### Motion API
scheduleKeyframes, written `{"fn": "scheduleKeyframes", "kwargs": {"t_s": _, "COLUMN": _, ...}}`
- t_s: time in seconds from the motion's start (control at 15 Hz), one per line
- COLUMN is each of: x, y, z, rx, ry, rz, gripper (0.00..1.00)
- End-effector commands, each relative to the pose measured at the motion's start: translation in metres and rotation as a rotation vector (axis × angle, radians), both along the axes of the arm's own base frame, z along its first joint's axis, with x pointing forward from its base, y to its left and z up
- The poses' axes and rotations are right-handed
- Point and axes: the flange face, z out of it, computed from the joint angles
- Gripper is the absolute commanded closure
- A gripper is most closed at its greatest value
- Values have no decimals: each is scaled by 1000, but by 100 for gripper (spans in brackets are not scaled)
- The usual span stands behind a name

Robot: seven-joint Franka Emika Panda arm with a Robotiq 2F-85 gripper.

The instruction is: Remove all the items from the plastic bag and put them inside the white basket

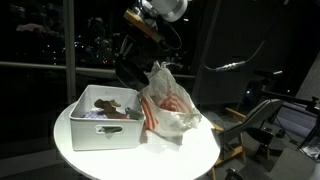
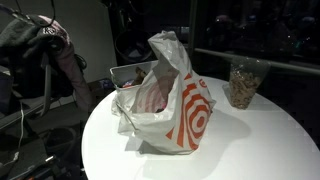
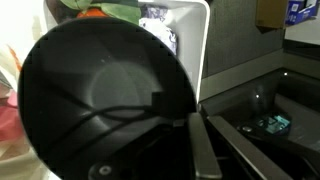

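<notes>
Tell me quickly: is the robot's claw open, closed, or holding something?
Claw: holding something; a large black round object fills the wrist view, gripped in the nearly shut jaws.

No letters or digits legible in any view. One sign only: a red bullseye emblem [image 2: 192, 118], a thick ring around a solid disc, printed on the side of the crumpled white plastic bag [image 2: 168, 95] in an exterior view. I can make out no wording beside it. In an exterior view the bag [image 1: 172, 105] shows only curved red bands of print. My wrist view catches a small blue box [image 3: 303, 10] at the top corner, with pale marks too blurred to read.
</notes>
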Motion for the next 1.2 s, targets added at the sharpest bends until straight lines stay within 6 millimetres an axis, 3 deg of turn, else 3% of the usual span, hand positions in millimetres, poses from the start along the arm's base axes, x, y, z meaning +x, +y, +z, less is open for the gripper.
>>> {"fn": "scheduleKeyframes", "kwargs": {"t_s": 0.0, "x": 49, "y": 28, "z": -21, "rx": -7, "ry": 17, "rz": 61, "gripper": 99}}
{"fn": "scheduleKeyframes", "kwargs": {"t_s": 0.33, "x": 90, "y": 52, "z": -58, "rx": 60, "ry": 11, "rz": 106, "gripper": 99}}
{"fn": "scheduleKeyframes", "kwargs": {"t_s": 0.73, "x": 116, "y": 36, "z": -119, "rx": 62, "ry": 47, "rz": 113, "gripper": 93}}
{"fn": "scheduleKeyframes", "kwargs": {"t_s": 0.8, "x": 117, "y": 33, "z": -124, "rx": 63, "ry": 54, "rz": 107, "gripper": 68}}
{"fn": "scheduleKeyframes", "kwargs": {"t_s": 0.87, "x": 117, "y": 31, "z": -127, "rx": 66, "ry": 60, "rz": 105, "gripper": 66}}
{"fn": "scheduleKeyframes", "kwargs": {"t_s": 1.0, "x": 112, "y": 27, "z": -120, "rx": 72, "ry": 77, "rz": 93, "gripper": 53}}
{"fn": "scheduleKeyframes", "kwargs": {"t_s": 1.13, "x": 103, "y": 24, "z": -101, "rx": 82, "ry": 77, "rz": 92, "gripper": 37}}
